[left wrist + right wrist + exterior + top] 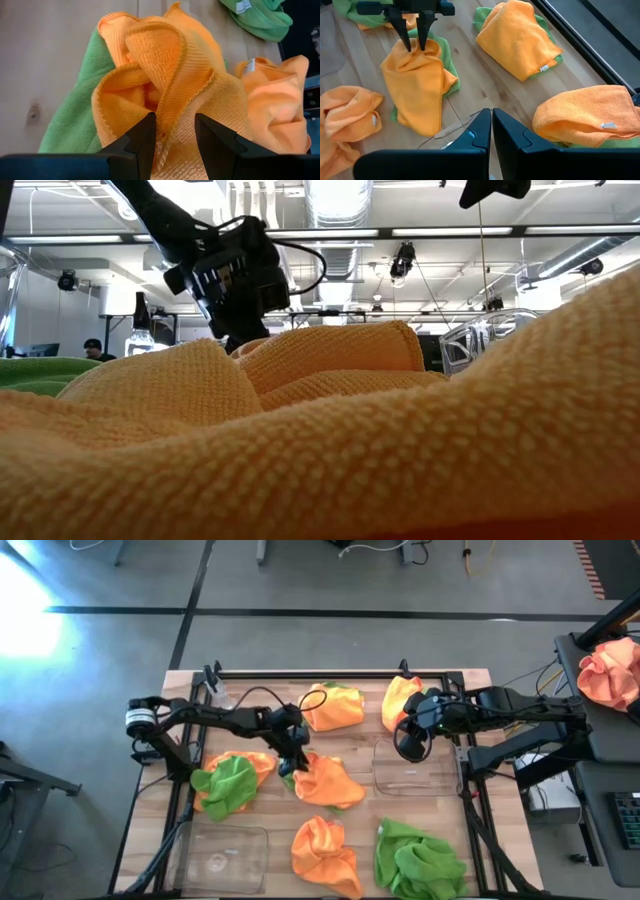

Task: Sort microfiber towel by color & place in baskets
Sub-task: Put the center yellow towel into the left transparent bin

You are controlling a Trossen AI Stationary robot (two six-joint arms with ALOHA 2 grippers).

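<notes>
We see the left gripper low over the middle of the wooden surface, its jaws narrowed on a raised fold of an orange towel; a ridge of that cloth sits between the 2 dark fingers, which are still apart. A green towel lies under this orange one, showing just to one side of the jaws. In the right wrist view, the same orange towel lies under those jaws on the surface.

The right gripper hovers above the far edge of a clear basket, its jaws pressed together and holding nothing. Beyond these jaws lie 2 more orange-over-green piles, apart from each other.

A second clear basket sits well apart from both grippers, at the near left corner. Another orange towel and a loose green towel rest along the near edge, beside it.
</notes>
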